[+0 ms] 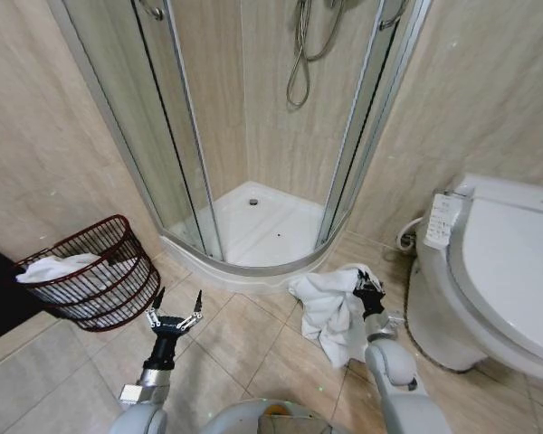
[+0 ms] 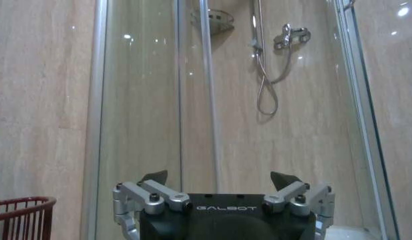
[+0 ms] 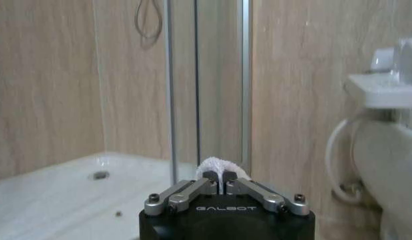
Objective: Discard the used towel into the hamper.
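Observation:
A crumpled white towel [image 1: 330, 312] hangs from my right gripper [image 1: 366, 287], low over the tiled floor between the shower base and the toilet. That gripper is shut on a fold of the towel [image 3: 216, 167], a white tuft poking out between its closed fingers [image 3: 207, 179]. The hamper [image 1: 95, 276], a dark red wire basket, stands on the floor at the left with white cloth [image 1: 54, 267] inside it; its rim [image 2: 19, 204] also shows in the left wrist view. My left gripper [image 1: 174, 307] hovers open beside the hamper, facing the shower door, seen from its wrist as left gripper [image 2: 219, 180].
A corner shower cabin [image 1: 253, 136] with glass doors and a white tray [image 1: 253, 226] stands ahead. A white toilet [image 1: 498, 271] fills the right side. Beige tiled floor [image 1: 235, 334] lies open between my arms. A dark object [image 1: 0, 289] sits at the far left.

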Motion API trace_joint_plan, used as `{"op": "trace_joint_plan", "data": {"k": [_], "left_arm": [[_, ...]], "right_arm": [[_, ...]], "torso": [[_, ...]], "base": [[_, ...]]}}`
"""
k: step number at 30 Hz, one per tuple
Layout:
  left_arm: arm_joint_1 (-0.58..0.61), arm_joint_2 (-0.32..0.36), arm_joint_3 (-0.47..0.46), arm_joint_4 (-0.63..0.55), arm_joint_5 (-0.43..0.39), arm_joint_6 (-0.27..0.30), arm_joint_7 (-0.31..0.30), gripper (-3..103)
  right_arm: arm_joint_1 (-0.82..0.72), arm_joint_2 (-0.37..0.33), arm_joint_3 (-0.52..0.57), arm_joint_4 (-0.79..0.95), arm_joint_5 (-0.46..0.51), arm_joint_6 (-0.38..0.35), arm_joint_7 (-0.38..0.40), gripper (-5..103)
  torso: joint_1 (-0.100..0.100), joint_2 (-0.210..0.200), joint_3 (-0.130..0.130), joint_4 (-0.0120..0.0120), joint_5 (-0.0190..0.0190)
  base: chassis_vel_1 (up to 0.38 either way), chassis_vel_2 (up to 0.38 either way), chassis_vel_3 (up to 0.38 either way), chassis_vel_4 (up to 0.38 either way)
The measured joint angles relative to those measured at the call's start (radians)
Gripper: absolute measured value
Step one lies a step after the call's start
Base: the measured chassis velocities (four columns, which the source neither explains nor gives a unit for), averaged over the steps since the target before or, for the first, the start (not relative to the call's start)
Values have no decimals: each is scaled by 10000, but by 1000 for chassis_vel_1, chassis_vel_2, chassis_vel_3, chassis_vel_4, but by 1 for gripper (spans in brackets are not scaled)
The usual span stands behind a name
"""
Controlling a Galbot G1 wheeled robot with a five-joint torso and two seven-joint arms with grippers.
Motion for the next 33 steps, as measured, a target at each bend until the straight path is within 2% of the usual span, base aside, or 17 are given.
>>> {"op": "trace_joint_plan", "data": {"k": [9,14,19,21,25,33], "left_arm": [[16,-85,-3,-4,0,-48,-15,100],[-3,-156,23,-10,20,11,-18,100],[-4,-239,102,-77,9,207,-58,100],[-9,-266,97,-94,-16,224,-63,100],[-6,-273,61,-119,-49,245,-59,100],[70,-296,17,-264,-82,386,-52,100]], "right_arm": [[-354,113,-212,-96,35,233,90,2],[-356,87,-145,676,-9,218,-22,2],[-494,-37,-34,2201,-239,-79,-352,2],[-613,-145,-17,3282,-228,-469,-463,2],[-630,-252,-81,4161,-244,-864,-463,2],[-708,-93,-319,4536,-910,-809,-629,2]], "torso": [[0,0,0,0,4],[0,0,0,0,4],[0,0,1,0,3],[0,0,1,0,1],[0,0,1,0,3],[0,0,1,0,4]], "base": [[0,0,0,0],[0,0,0,0],[0,0,0,0],[0,0,0,0],[0,0,0,0],[0,0,0,0]]}}
